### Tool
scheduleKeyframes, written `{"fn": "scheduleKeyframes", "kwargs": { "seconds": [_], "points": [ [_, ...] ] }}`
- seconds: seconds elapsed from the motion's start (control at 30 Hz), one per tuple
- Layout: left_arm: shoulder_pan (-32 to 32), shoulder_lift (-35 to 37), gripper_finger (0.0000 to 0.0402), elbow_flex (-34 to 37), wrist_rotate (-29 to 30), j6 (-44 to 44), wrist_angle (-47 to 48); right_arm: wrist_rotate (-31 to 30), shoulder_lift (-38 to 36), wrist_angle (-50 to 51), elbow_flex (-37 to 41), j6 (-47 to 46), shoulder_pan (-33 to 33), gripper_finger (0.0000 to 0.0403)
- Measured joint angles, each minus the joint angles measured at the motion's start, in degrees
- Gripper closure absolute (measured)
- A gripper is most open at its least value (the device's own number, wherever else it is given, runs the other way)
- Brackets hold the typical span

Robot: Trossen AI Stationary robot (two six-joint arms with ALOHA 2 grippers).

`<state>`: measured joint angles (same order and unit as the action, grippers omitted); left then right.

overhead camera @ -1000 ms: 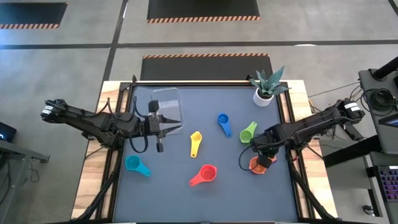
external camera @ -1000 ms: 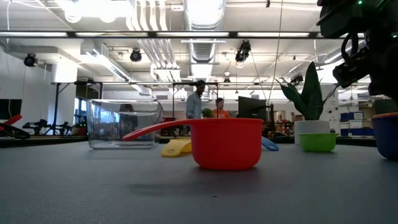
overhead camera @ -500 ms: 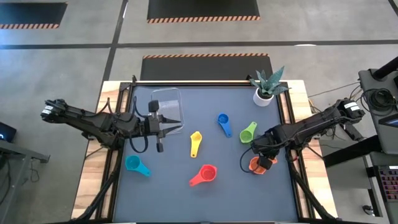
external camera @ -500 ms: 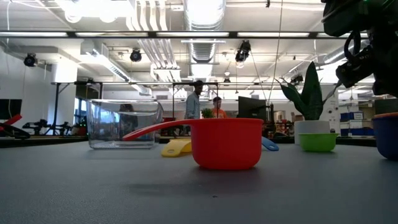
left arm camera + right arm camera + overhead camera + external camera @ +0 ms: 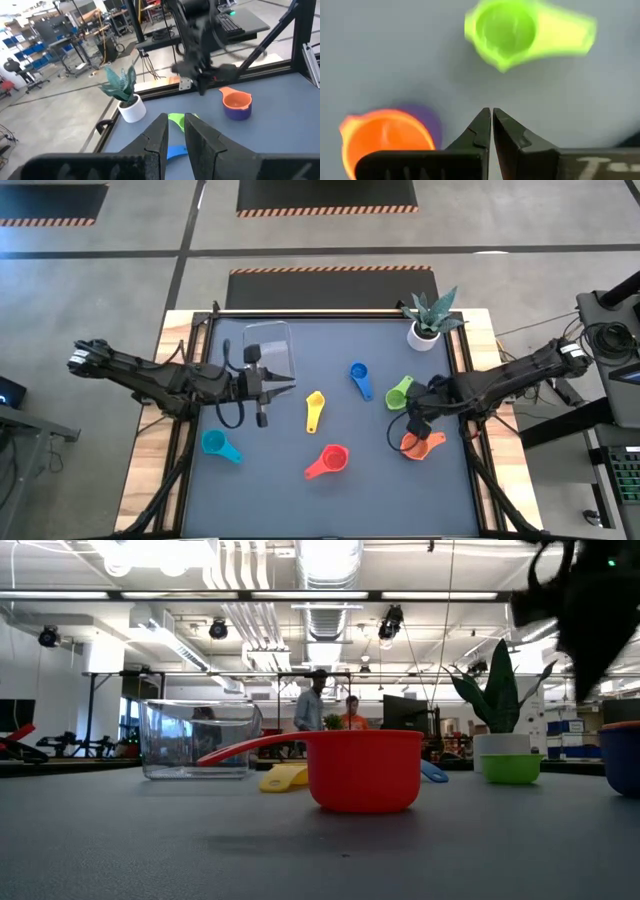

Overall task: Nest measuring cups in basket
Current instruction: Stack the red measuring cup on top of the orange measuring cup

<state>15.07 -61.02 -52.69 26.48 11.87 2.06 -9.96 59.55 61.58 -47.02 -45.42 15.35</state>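
Observation:
The clear basket (image 5: 268, 348) stands at the table's far left. Loose on the dark mat lie a teal cup (image 5: 218, 445), a red cup (image 5: 328, 461), a yellow cup (image 5: 314, 410), a blue cup (image 5: 360, 378) and a green cup (image 5: 399, 391). An orange cup (image 5: 415, 445) sits inside a purple cup (image 5: 238, 114) at the right. My right gripper (image 5: 491, 114) hangs shut above the mat between the green cup (image 5: 506, 31) and the orange cup (image 5: 382, 137), touching neither. My left gripper (image 5: 288, 386) hovers level just near of the basket, its fingers (image 5: 161, 131) close together with nothing between them.
A white plant pot (image 5: 425, 332) stands in the far right corner. Wooden boards and metal rails (image 5: 183, 440) frame the mat. Bare mat stretches along the near edge, in front of the red cup (image 5: 362, 772). People stand in the room beyond the table.
My right gripper has risen from just over the orange cup, still shut, and has tipped as it rose. The orange cup stays in the purple one, and its handle shows more now.

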Motion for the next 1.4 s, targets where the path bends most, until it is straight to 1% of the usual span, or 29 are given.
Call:
{"fn": "scheduleKeyframes", "kwargs": {
  "seconds": [0.07,0.13,0.27,0.33,0.47,0.57,0.73,0.87,0.97,1.1,1.23,1.4],
  "points": [
    [0.00,-1.33,0.0357,0.00,-0.02,-1.25,-0.58,-4.19,-1.49,-2.23,-0.55,2.38,0.00,0.0394],
    [0.00,-2.66,0.0357,0.00,-0.02,-2.40,-0.85,-7.72,-3.27,-6.48,-0.34,5.85,0.00,0.0394],
    [0.18,-5.09,0.0357,0.00,-0.31,-4.54,-0.63,-11.72,-6.46,-16.35,1.26,13.76,0.00,0.0394],
    [0.22,-6.18,0.0357,-0.43,-1.73,-6.18,0.01,-13.88,-7.75,-21.14,2.21,17.63,0.00,0.0394],
    [0.28,-9.08,0.0357,-3.95,-7.18,-9.42,5.44,-17.73,-9.85,-30.81,4.28,26.47,0.00,0.0394],
    [0.48,-11.82,0.0357,-7.51,-12.18,-10.06,11.23,-19.17,-11.53,-41.21,6.99,34.43,0.00,0.0394],
    [1.41,-16.77,0.0357,-12.72,-19.51,-10.59,21.30,-18.69,-14.53,-59.69,12.46,46.97,0.00,0.0394],
    [2.88,-20.80,0.0357,-16.19,-25.44,-13.23,30.40,-18.50,-16.87,-69.24,15.68,52.89,0.00,0.0394],
    [4.44,-24.24,0.0357,-17.96,-27.72,-14.90,33.48,-18.51,-18.21,-72.06,16.67,55.51,0.00,0.0394],
    [6.30,-29.07,0.0360,-19.58,-27.98,-16.02,33.49,-18.50,-19.46,-74.90,17.29,57.65,0.00,0.0394],
    [6.54,-33.72,0.0361,-21.79,-27.66,-17.09,33.34,-18.10,-19.74,-75.95,17.37,58.57,0.00,0.0394],
    [6.54,-37.90,0.0361,-23.52,-27.45,-14.58,32.91,-18.10,-19.46,-75.99,17.37,58.56,0.00,0.0394]
  ]
}}
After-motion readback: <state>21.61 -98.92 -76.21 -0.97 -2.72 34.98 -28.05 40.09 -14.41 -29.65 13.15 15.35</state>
